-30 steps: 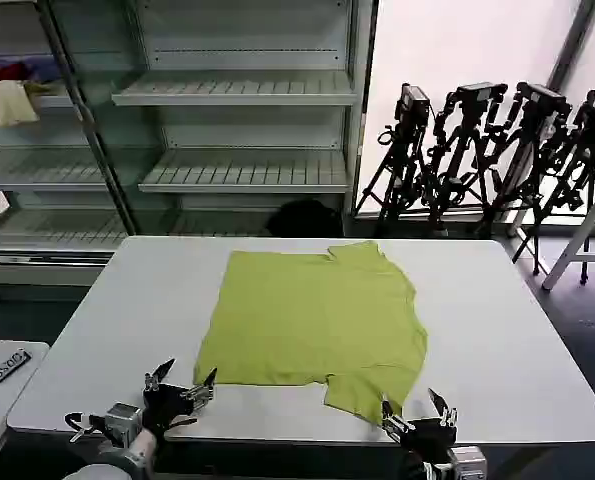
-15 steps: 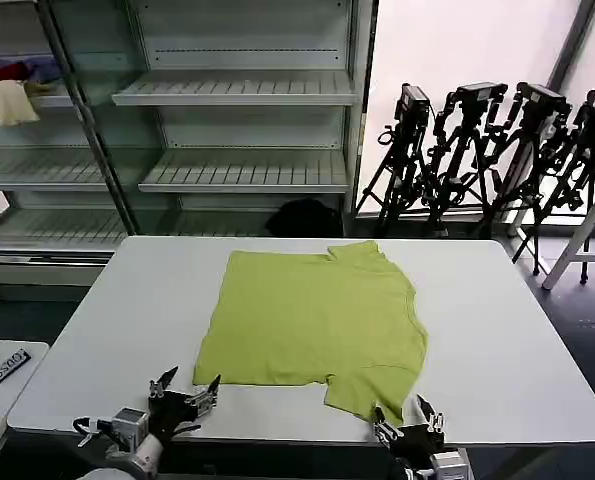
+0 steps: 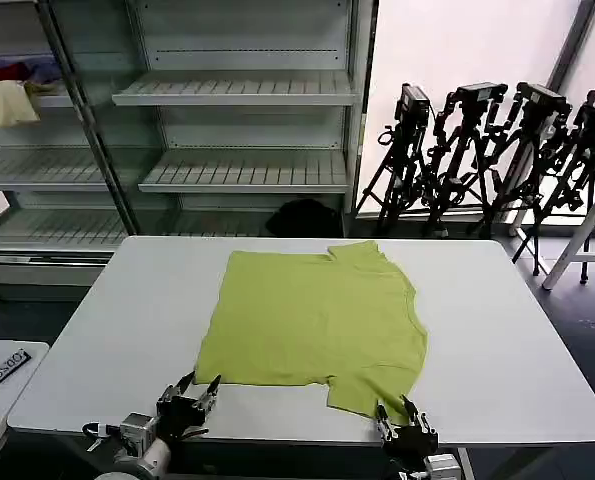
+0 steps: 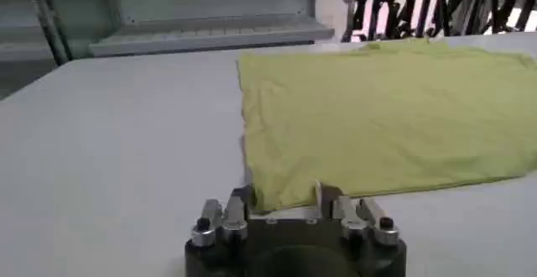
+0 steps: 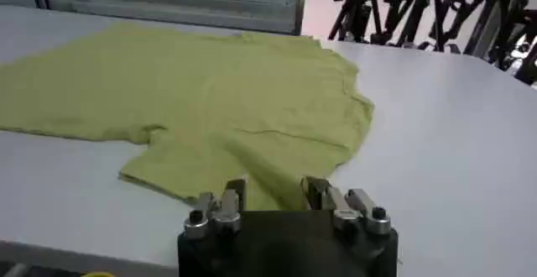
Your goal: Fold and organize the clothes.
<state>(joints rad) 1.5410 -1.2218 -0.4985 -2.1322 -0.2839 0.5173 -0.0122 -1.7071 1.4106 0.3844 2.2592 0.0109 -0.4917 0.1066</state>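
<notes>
Both grippers are sinking lower toward the near edge of the bench (image 3: 107,330) than they were a second ago, and their fingers are drawing closer together, while the T-shirt (image 3: 312,325) is lying just where it was. I am seeing the shirt spread flat on the middle of the bench, its long axis running from my left to my right, with the hem on the left, the neck end on the right, and one short sleeve pointing back at me by the near edge, the other pointing away at the far edge. My left gripper (image 3: 189,393) is hovering just short of the near hem corner; in its wrist view (image 4: 284,199) that corner is lying right ahead of the fingers, which are standing slightly apart and gripping nothing. My right gripper (image 3: 396,417) is sitting at the near sleeve; through its wrist camera (image 5: 273,195) the sleeve's edge is showing in the narrow gap between the parted fingers, not clamped.
</notes>
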